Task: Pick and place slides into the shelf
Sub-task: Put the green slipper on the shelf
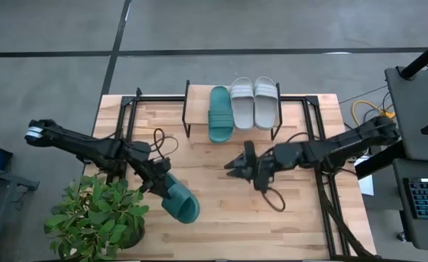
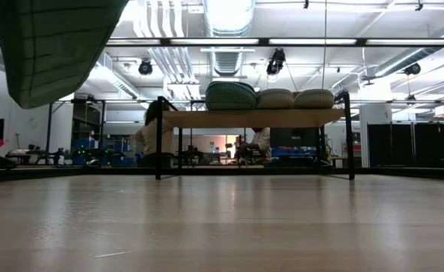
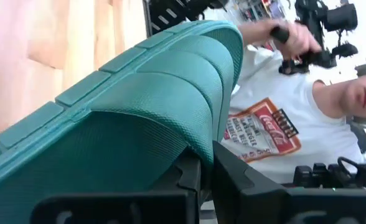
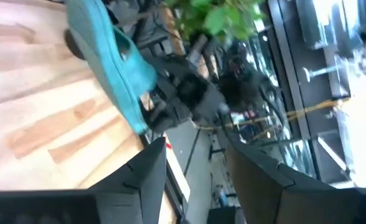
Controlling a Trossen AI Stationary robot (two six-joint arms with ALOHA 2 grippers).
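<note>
One teal slide is held up over the table's near-left part by my left gripper, which is shut on it. In the low view its ribbed sole hangs high at the left. The shelf stands at the far edge on thin black legs. On its board lie a second teal slide and two grey slides, side by side. My right gripper is open and holds nothing. It hovers mid-table, pointing left toward the held slide. My left gripper pinches the teal slide between its two fingers by the strap's edge. The fingers come from the table's left, slanting toward the near side. The slide is lifted clear of the table and tilted, one end pointing toward the near-right.
A potted plant stands at the near-left corner, right beside the left arm. Black frame rails and cables run along the table's sides. Bare wood lies near and right. A person in a white shirt stands beyond the table.
</note>
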